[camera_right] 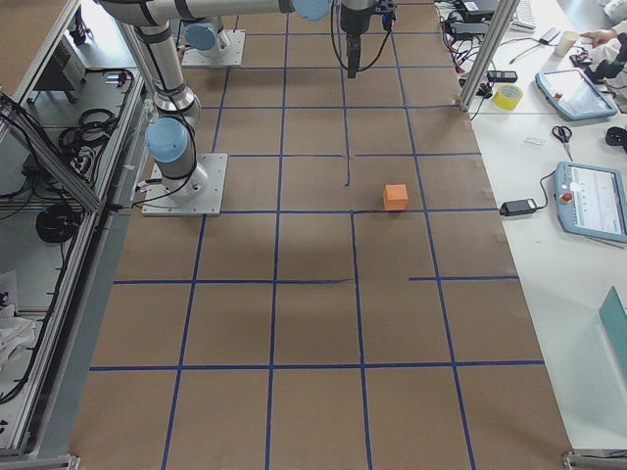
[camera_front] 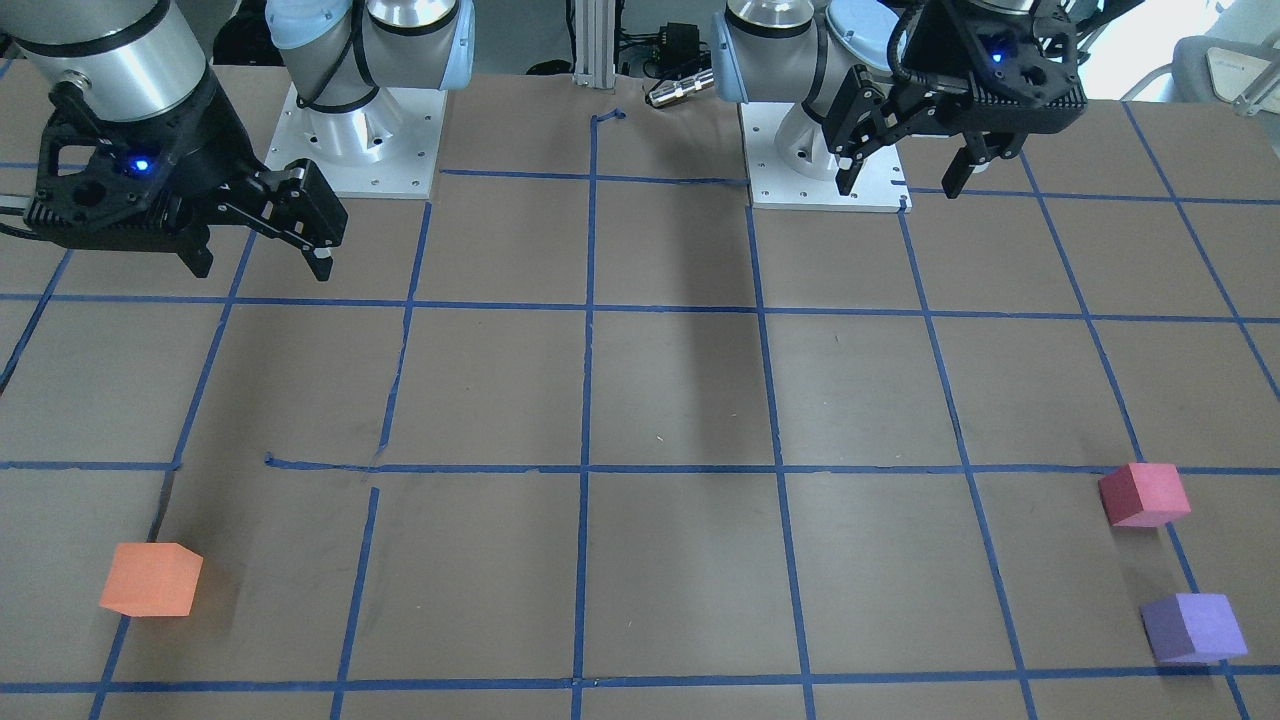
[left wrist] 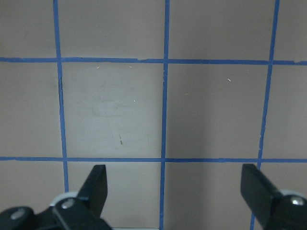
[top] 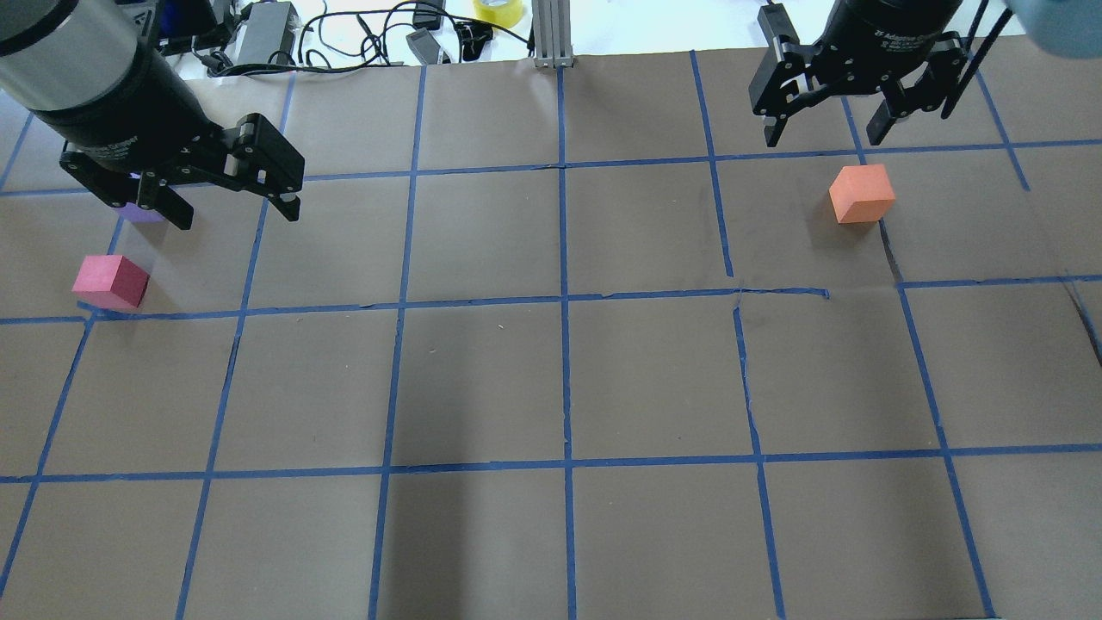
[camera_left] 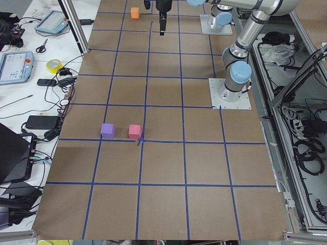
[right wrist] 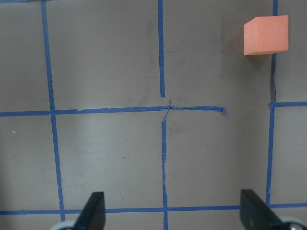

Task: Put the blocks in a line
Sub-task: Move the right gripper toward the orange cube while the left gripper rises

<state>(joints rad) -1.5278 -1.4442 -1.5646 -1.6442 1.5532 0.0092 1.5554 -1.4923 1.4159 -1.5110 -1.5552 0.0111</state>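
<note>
The orange block sits near the table's far edge on my right side; it also shows in the overhead view and the right wrist view. The crimson-pink block and the purple block sit close together, apart, on my left side. In the overhead view the pink block is plain and the purple block is mostly hidden behind my left gripper. My left gripper is open and empty, high above the table. My right gripper is open and empty too, raised and apart from the orange block.
Brown paper with a grid of blue tape covers the table. The two arm bases stand at the robot's side. Cables and a yellow tape roll lie beyond the table's far edge.
</note>
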